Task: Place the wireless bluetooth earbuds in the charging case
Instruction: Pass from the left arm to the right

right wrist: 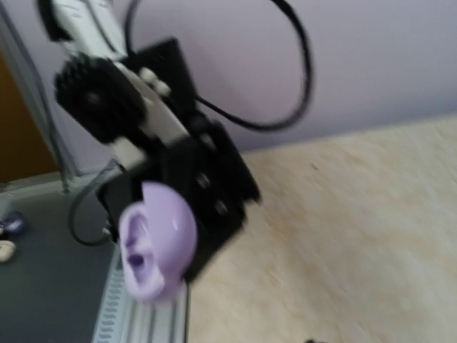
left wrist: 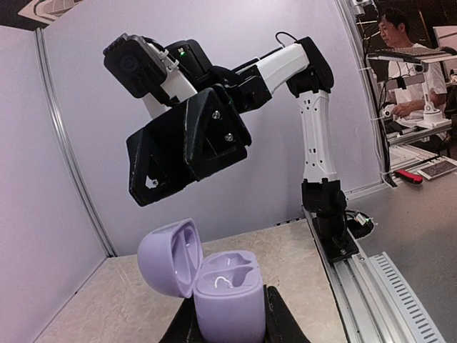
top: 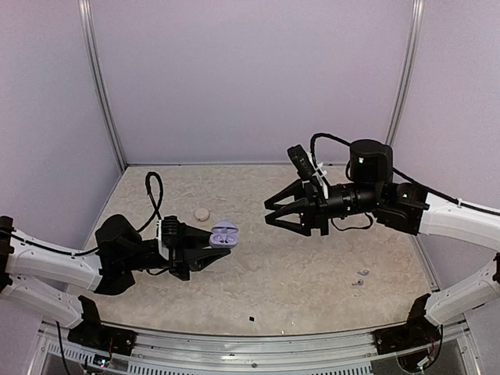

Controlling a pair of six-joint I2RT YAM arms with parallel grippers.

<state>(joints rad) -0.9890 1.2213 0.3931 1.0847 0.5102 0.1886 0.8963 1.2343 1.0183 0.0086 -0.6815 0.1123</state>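
Note:
My left gripper is shut on the lilac charging case, held above the table left of centre. In the left wrist view the case stands upright between the black fingers, its lid swung open to the left; both sockets look bare. My right gripper hovers a short way right of the case, jaws apart, nothing seen between them. From the left wrist it shows as the right gripper above the case. Two tiny earbuds lie on the table at the right. The right wrist view is blurred and shows the case.
A small round pale pebble-like object rests on the table behind the left gripper. A tiny dark speck lies near the front edge. Lilac walls close the back and sides; a metal rail runs along the near edge.

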